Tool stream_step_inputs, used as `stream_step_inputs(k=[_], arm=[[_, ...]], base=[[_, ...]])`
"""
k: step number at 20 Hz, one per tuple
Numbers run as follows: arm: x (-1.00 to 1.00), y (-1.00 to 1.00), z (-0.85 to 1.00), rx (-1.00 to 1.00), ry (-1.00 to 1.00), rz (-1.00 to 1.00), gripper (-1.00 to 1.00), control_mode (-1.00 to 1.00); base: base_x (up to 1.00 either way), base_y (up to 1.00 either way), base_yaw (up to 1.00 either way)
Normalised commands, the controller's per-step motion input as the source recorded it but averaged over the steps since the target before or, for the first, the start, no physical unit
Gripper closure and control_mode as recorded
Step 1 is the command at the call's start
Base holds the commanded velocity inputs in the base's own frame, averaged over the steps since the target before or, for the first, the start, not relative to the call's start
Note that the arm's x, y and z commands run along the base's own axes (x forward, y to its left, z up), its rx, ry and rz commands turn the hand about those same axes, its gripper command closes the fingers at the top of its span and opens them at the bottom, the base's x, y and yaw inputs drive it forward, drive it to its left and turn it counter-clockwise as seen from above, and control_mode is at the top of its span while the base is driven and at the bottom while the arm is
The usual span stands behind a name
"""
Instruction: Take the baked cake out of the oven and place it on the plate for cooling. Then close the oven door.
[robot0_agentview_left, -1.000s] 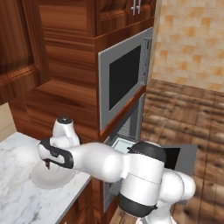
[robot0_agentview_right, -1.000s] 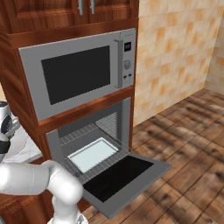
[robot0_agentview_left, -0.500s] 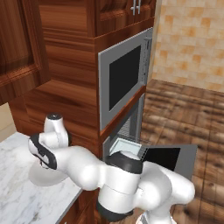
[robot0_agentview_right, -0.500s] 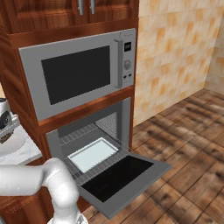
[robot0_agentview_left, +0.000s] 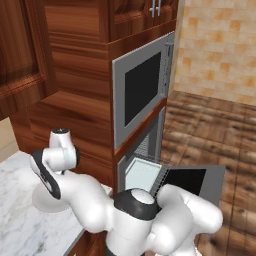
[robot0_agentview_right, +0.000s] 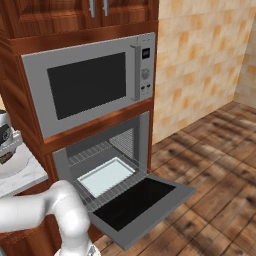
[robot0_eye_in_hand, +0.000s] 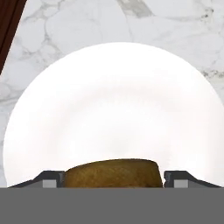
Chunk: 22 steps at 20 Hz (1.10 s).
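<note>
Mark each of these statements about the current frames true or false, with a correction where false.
1. The oven door hangs open. True.
2. The baked cake sits between the fingertips of the gripper, over the plate. True.
3. The plate rests on the wooden floor. False: it rests on the white marble counter.
4. The pale baking tray lies on the oven's wire rack. True.
5. The microwave door above the oven is open. False: it is shut.
6. The baked cake sits on the baking tray. False: it is at the gripper, above the plate.
</note>
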Motion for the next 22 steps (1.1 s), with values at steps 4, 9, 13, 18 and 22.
stream_step_inputs(k=[4,9,13,18,22], arm=[[-0.49,0.0,0.09,-0.03,0.0,-0.18,-1.0,-1.0],[-0.21,0.07,0.33,-0.1,-0.1,-0.16,-1.0,-1.0],[-0.49,0.05,0.71,-0.06,-0.09,-0.18,-1.0,-1.0],[-0.97,-0.11,0.92,0.0,0.0,-0.2,-1.0,-1.0],[-1.0,-0.39,0.76,0.0,-0.02,-0.15,-1.0,-1.0]], base=[[0.0,0.0,0.0],[0.0,0.0,0.0],[0.0,0.0,0.0],[0.0,0.0,0.0],[0.0,0.0,0.0]])
